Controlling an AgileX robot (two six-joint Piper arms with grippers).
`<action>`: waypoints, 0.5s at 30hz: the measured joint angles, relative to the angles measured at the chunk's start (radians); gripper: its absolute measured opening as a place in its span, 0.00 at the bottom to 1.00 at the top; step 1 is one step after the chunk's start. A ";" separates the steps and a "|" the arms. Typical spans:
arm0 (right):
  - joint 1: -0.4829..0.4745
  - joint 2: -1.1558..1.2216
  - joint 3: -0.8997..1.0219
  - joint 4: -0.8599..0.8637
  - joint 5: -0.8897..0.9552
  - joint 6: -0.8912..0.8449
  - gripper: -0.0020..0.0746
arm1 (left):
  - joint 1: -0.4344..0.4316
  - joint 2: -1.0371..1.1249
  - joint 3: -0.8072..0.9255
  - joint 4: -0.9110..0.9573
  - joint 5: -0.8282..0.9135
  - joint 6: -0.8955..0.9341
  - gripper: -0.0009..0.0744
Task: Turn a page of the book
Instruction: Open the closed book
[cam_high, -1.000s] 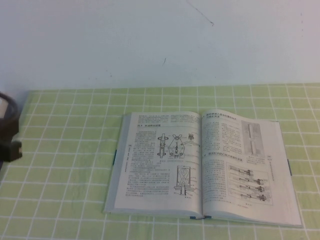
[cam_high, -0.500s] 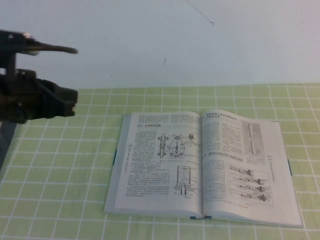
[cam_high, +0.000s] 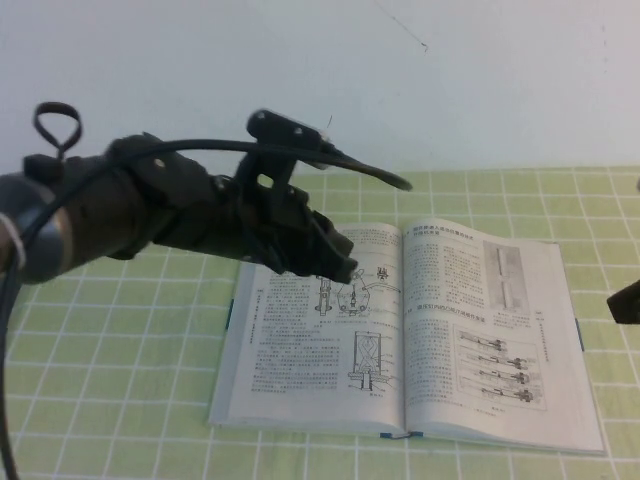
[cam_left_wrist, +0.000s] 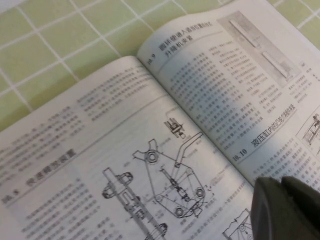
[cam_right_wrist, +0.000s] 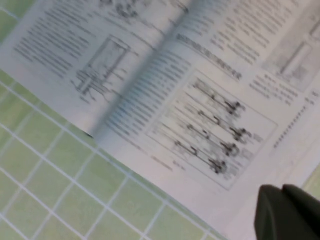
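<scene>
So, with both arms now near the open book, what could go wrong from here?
1. The left gripper, shut, hangs over the large open white-paged textbook on its left leaf, not over the thin white page with the tool diagrams; it may press the wrong leaf.
2. The right gripper, shut, sits by the page's outer edge; closed fingers might crease the paper.
</scene>
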 joint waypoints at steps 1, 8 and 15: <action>0.007 0.008 -0.002 -0.029 -0.003 0.022 0.02 | -0.016 0.021 -0.009 0.002 0.000 0.000 0.01; 0.028 0.115 -0.008 -0.105 -0.031 0.094 0.02 | -0.100 0.164 -0.076 0.007 -0.016 0.000 0.01; 0.028 0.206 -0.008 -0.084 -0.071 0.082 0.02 | -0.116 0.275 -0.088 0.003 -0.016 0.000 0.01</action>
